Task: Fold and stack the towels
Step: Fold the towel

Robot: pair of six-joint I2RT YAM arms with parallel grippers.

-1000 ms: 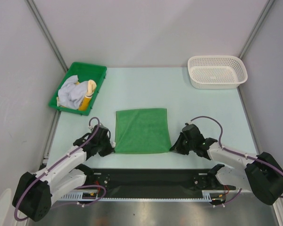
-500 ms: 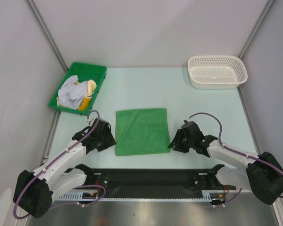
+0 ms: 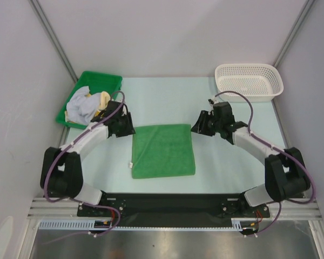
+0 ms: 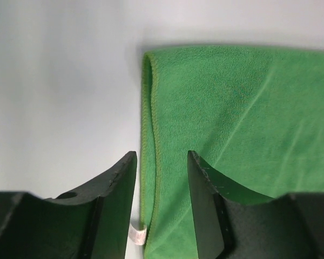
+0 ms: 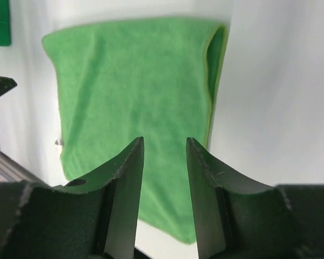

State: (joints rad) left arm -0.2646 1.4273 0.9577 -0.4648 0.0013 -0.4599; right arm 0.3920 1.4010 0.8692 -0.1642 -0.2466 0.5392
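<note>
Pale table (image 3: 162, 97), grey walls (image 3: 162, 38); folded green towel (image 3: 163, 150) lies mid-table.
Both parted, empty: left pincer (image 3: 124, 125) and right pincer (image 3: 198, 125) at the green towel's far corners; other towels (image 3: 81, 108) bunched in green tray (image 3: 105, 77).

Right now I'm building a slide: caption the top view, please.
The left claw and right claw hover open at the folded green towel's far corners; tray far left, basket far right.

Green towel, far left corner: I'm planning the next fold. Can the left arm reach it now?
Probably yes. The left gripper sits open at that corner of the green towel, whose edge shows between its fingers; nothing covers it.
</note>
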